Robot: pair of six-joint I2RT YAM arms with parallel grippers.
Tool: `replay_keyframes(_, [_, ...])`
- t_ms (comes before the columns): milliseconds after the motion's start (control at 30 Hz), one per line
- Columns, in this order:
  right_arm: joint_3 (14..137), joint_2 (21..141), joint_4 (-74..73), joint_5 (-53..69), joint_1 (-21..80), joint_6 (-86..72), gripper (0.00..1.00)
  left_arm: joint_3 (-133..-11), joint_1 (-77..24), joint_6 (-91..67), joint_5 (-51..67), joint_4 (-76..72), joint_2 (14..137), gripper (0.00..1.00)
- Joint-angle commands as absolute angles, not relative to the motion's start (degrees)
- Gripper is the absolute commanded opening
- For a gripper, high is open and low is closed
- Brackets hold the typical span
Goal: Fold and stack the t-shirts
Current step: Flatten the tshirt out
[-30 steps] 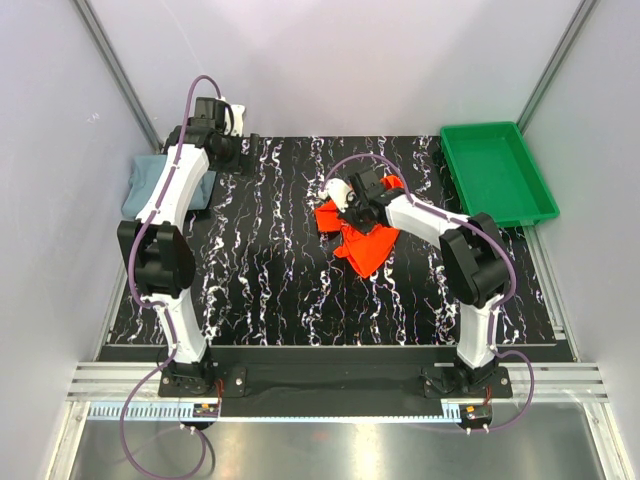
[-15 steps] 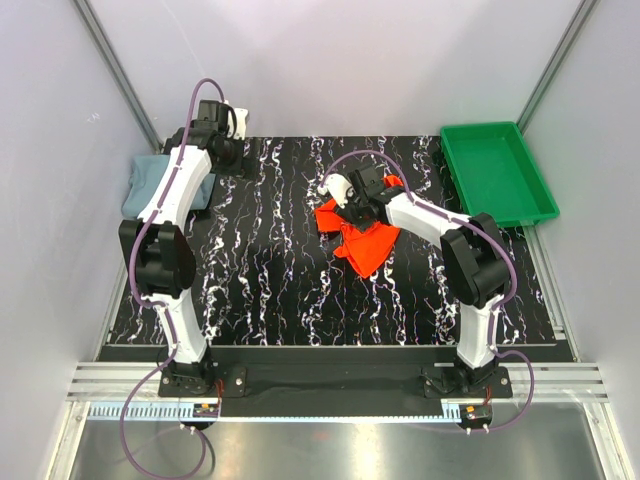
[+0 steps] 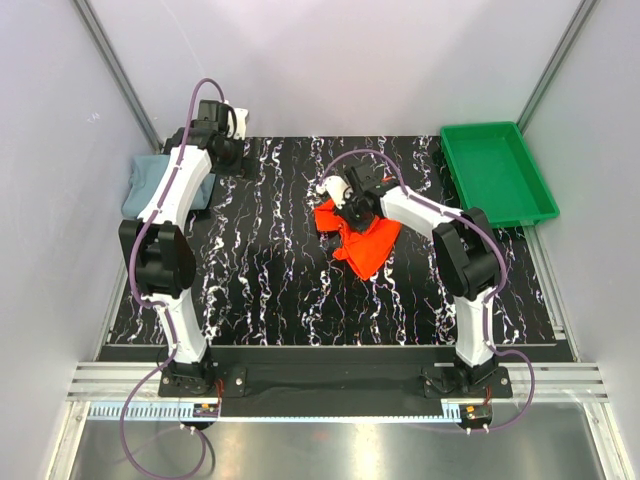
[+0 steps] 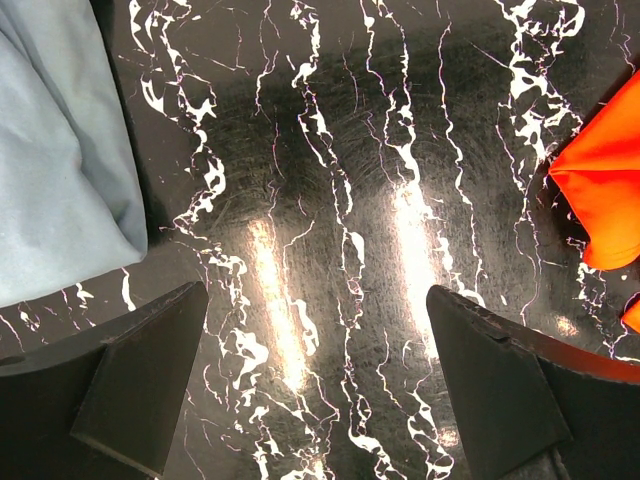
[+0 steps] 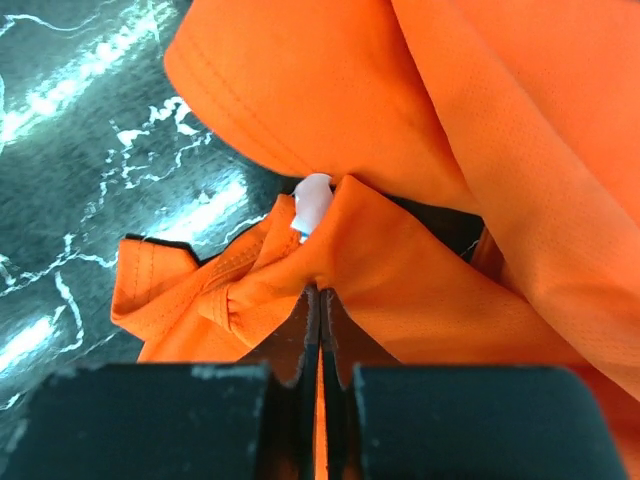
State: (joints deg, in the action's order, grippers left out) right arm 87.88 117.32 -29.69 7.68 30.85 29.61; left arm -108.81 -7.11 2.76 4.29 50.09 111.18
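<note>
The orange-red t-shirt (image 3: 363,240) lies crumpled near the middle of the black marbled table. My right gripper (image 3: 352,207) sits at its far-left part, shut on a fold of the orange-red t-shirt (image 5: 400,280) near its white label (image 5: 313,203). The grey-blue t-shirt (image 3: 143,186) lies folded at the table's far-left edge, partly under my left arm; it also shows in the left wrist view (image 4: 55,160). My left gripper (image 4: 315,380) is open and empty above bare table, beside the grey-blue shirt. The orange shirt's edge shows at the right of the left wrist view (image 4: 605,190).
A green plastic tray (image 3: 497,172) stands at the back right corner, with nothing in it. Grey walls enclose the table on three sides. The black marbled tabletop (image 3: 270,290) stretches between the two shirts and toward the arm bases.
My right gripper has shifted slightly to the left, its arm swinging in over the orange shirt, still holding the cloth. The left arm has barely moved.
</note>
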Motion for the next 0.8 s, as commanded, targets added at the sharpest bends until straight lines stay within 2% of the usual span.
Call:
replay_keyframes(0, [92.71,116.28,-31.9,11.07,30.06,28.3,0.0,-108.81,-7.38,3.25,4.39,48.95,108.19,0.99])
replay_keyframes(367, [112.66,111.27,-35.94,11.25,29.36,27.86,0.0,-106.79,-7.73,2.81,5.01,48.96,107.84,0.99])
replay_keyframes(767, [148.78,118.83,-43.41,18.89,30.67,22.42,0.0,-110.56,-5.19,1.76,3.6,48.52,108.11,0.99])
